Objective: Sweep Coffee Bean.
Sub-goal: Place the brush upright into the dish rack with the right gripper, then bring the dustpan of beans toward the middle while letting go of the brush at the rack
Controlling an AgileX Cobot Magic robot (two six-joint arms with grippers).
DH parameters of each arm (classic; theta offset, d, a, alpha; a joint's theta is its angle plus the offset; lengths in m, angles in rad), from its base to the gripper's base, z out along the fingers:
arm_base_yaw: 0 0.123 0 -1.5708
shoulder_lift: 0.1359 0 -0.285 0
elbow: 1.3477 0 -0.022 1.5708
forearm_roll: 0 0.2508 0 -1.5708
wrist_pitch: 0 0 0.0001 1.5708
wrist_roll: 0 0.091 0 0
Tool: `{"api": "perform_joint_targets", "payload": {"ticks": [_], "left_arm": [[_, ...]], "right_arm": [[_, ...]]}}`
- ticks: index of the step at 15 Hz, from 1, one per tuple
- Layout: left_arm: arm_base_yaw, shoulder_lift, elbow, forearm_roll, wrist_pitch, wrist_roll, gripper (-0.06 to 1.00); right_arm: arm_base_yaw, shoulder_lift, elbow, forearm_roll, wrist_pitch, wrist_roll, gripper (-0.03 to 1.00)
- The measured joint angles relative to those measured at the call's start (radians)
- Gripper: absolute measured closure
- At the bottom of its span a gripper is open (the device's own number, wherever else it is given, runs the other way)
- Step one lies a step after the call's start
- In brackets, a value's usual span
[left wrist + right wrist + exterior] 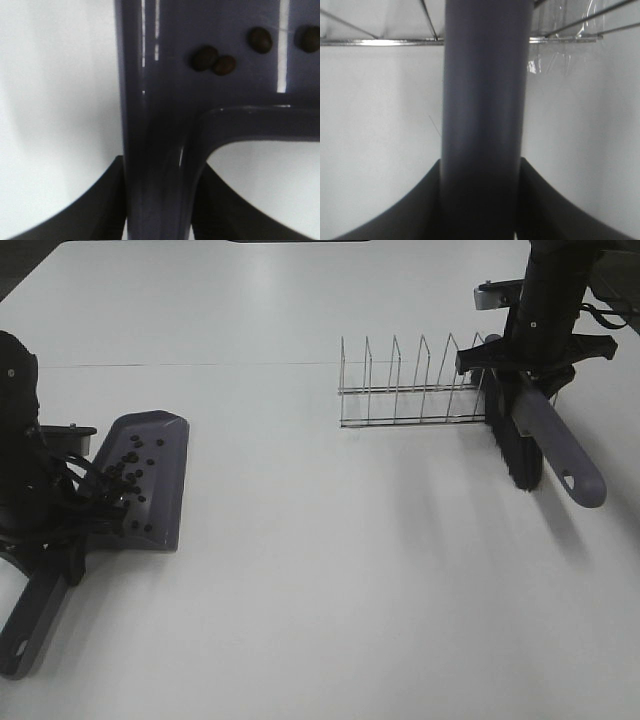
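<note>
A purple dustpan (pixel 150 475) lies flat on the white table at the left, with several dark coffee beans (pixel 133 472) scattered in its tray. My left gripper (pixel 60 525) is shut on the dustpan's handle (pixel 157 165); a few beans (pixel 214 59) show in the left wrist view. My right gripper (pixel 530 365) is shut on the purple handle (pixel 482 100) of a brush (pixel 545 445). The brush's black bristles (pixel 512 445) rest by the right end of a wire rack (pixel 415 385).
The wire rack stands at the back right of the table, its bars also showing in the right wrist view (pixel 380 41). The dustpan's handle end (pixel 30 625) reaches toward the front left edge. White tabletop (pixel 330 570) spans the middle.
</note>
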Motion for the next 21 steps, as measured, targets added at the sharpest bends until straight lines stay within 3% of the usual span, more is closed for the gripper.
{"api": "perform_joint_targets", "payload": {"ticks": [6,13,14,15,17,19,21], "left_arm": [[0.0,0.0,0.0,0.0,-0.006,0.003,0.62],[0.0,0.0,0.0,0.0,-0.006,0.003,0.62],[0.0,0.0,0.0,0.0,-0.006,0.003,0.62],[0.0,0.0,0.0,0.0,-0.004,0.003,0.62],[0.0,0.0,0.0,-0.007,0.001,0.003,0.62],[0.0,0.0,0.0,-0.017,0.019,0.003,0.62],[0.0,0.0,0.0,-0.04,0.022,0.003,0.62]], "right_arm": [[-0.014,0.029,-0.089,0.014,-0.06,0.0,0.66],[-0.016,0.052,-0.101,0.022,-0.006,-0.043,0.65],[-0.016,0.052,-0.101,0.019,-0.008,-0.045,0.58],[-0.016,0.052,-0.101,0.017,-0.004,-0.05,0.42],[-0.018,0.052,-0.101,0.016,0.012,-0.069,0.21],[-0.018,0.047,-0.101,0.016,0.036,-0.091,0.11],[-0.018,-0.021,-0.101,0.02,0.046,-0.1,0.1]]}}
